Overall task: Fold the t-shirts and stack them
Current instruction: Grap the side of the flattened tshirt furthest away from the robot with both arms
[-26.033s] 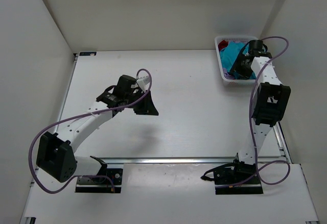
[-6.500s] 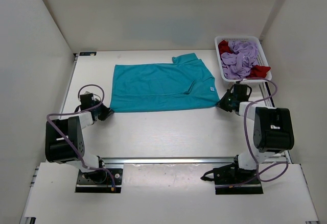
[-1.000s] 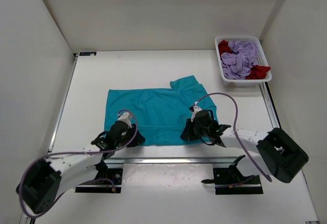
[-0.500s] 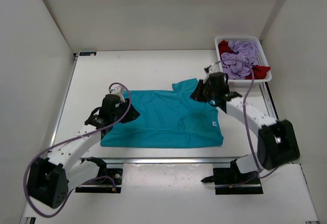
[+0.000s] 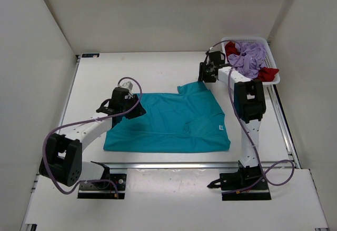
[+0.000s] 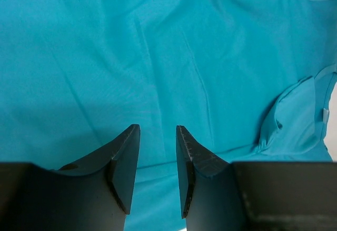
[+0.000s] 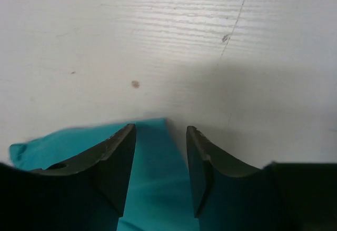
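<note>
**Top external view.** We see the teal-blue t-shirt [image 5: 168,123] spread flat on the near half of the white desk [image 5: 158,68], with one sleeve reaching toward the far right. The left gripper [image 5: 138,110] is at the shirt's far left corner. The right gripper [image 5: 202,77] is at the tip of that sleeve, just beside the white mesh basket [image 5: 255,83]. The basket stands at the far right corner of the desk. It holds the crumpled lavender t-shirt [image 5: 247,57], with the red t-shirt [image 5: 268,73] showing at its edges.

**Left wrist view.** The left gripper [image 6: 157,131] has its fingers apart by a narrow gap, with nothing clamped between them. Lightly creased teal fabric [image 6: 184,57] fills the field beneath, and a doubled-over sleeve lies at the right.

**Right wrist view.** The right gripper [image 7: 160,130] also has its fingers apart, gripping nothing. They frame a teal corner of the shirt [image 7: 155,178] lying on the scuffed desk [image 7: 158,31].
</note>
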You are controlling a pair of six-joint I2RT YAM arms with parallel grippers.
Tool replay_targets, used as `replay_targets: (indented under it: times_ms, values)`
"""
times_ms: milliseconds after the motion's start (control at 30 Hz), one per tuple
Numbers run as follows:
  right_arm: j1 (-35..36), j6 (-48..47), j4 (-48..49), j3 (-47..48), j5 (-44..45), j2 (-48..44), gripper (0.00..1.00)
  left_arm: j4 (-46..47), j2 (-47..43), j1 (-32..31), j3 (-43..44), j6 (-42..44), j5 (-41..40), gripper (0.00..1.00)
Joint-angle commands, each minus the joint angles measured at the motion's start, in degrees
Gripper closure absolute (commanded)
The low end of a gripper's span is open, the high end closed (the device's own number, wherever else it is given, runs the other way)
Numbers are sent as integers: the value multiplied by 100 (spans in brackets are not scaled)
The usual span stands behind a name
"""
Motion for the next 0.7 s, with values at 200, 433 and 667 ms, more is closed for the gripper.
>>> replay_targets:
  times_ms: [200,433,667]
  values:
    - [65,-326,-575,609,-125,335,88,245,292,-27,252,100,71,56]
    - [406,-326,372,-837,269,-1331,100,298,134,122,190,39,167,55]
    - [1494,376,1753,-4351,639,-3907,96,448,37,96,32,-49,334,57]
